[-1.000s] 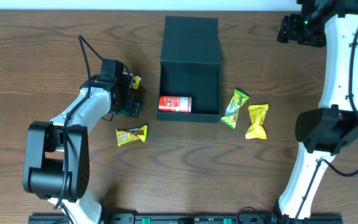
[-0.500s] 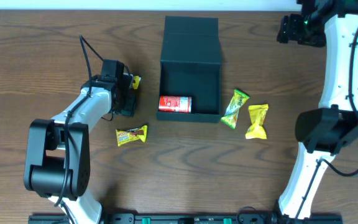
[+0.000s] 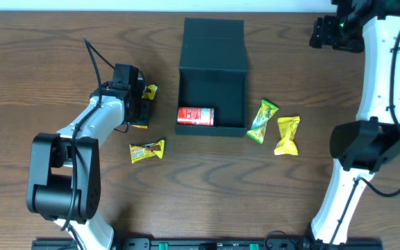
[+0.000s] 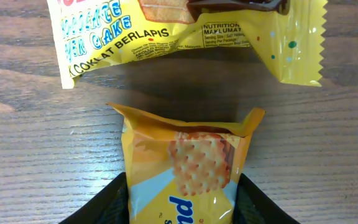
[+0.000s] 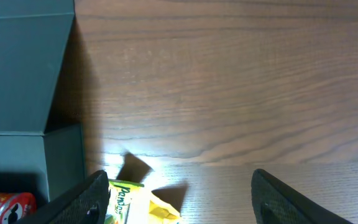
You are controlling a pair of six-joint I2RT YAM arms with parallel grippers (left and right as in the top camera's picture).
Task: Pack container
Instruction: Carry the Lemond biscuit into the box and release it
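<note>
The dark brown wood-grain desk (image 3: pixel 61 55) runs to a pale strip along its far edge. The container (image 3: pixel 221 90) stands at the middle of the far half, open, with its lid (image 3: pixel 214 43) laid back flat behind it. A red tube (image 3: pixel 196 115) lies inside, against the front wall at the left corner.

The left fingers (image 4: pixel 107 202) are to the left of the container, near its front left corner but apart from it. They pinch an orange-yellow cracker packet (image 4: pixel 185 180), one finger pressed on each long side, the packet lying on the wood between them. Just beyond its crimped end lies a yellow sponge cake packet (image 4: pixel 185 37), not touching it. A yellow-and-brown packet (image 3: pixel 147 151) lies nearer the front edge, apart from the arm.

The right fingers (image 5: pixel 86 202) hang over the far right corner of the desk, well apart from the container. They are spread wide with nothing held between them. In the right wrist view the container's lid and wall fill the left edge.

To the right of the container lie a green packet (image 3: pixel 262 121), almost at its front right corner, and beside that a yellow packet (image 3: pixel 287 135).
</note>
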